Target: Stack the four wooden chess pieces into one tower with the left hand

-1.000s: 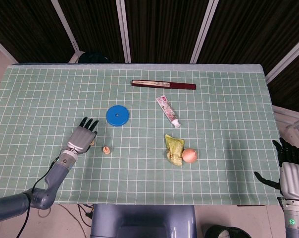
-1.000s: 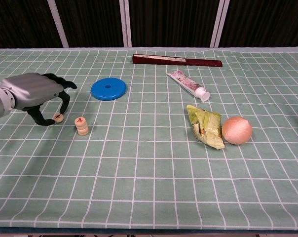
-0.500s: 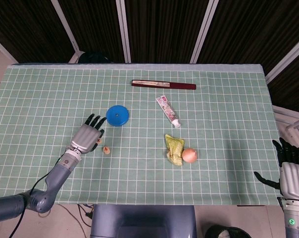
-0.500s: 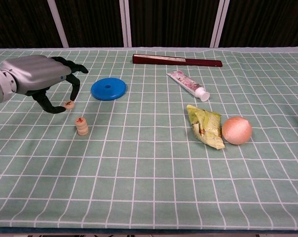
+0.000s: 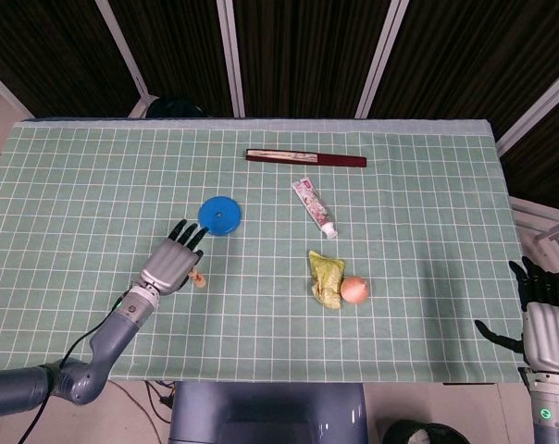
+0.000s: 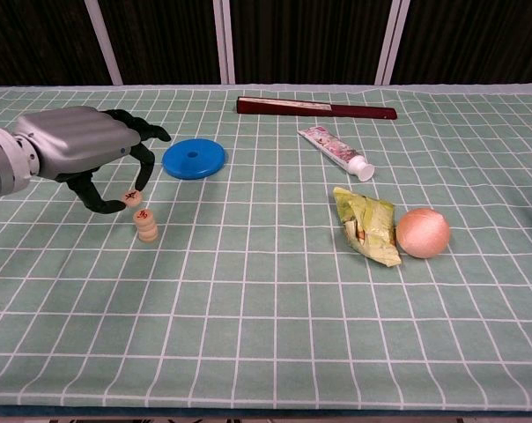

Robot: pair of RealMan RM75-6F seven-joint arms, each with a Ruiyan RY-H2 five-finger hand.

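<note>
Left robot hand (image 6: 81, 154) pinches one small round wooden chess piece (image 6: 132, 198) between thumb and a fingertip, other fingers curled loosely above. The piece hangs just above and slightly left of the short stack of pale wooden chess pieces (image 6: 146, 226) standing on the green gridded tabletop (image 6: 266, 300). Stack looks three high in the chest view, though the discs are too small to count with certainty. In the head view the hand covers at most part of the stack; much of it shows (image 5: 199, 278).

Right robot hand (image 5: 543, 319) sits off the far right edge of the tabletop, fingers spread, holding nothing.

Risks as I judge them:
- Held piece is not yet centred over the stack. Released now, it would land on the rim and slide off, or tip the top disc.
- The stack is narrow and loose. A fingertip brushing it on descent, or on opening, could topple the lot.
- The pinch is at the piece's edge and it sits tilted; laid down tilted, it may roll away.
- Fingers hide at most part of the stack from the head camera, so alignment can use both views.

Nearby blue round plastic disc (image 6: 193, 159) lies behind the hand, apart from it. Orange ball (image 6: 423, 232) and yellow-green crumpled packet (image 6: 368, 226) are well away to the right.
</note>
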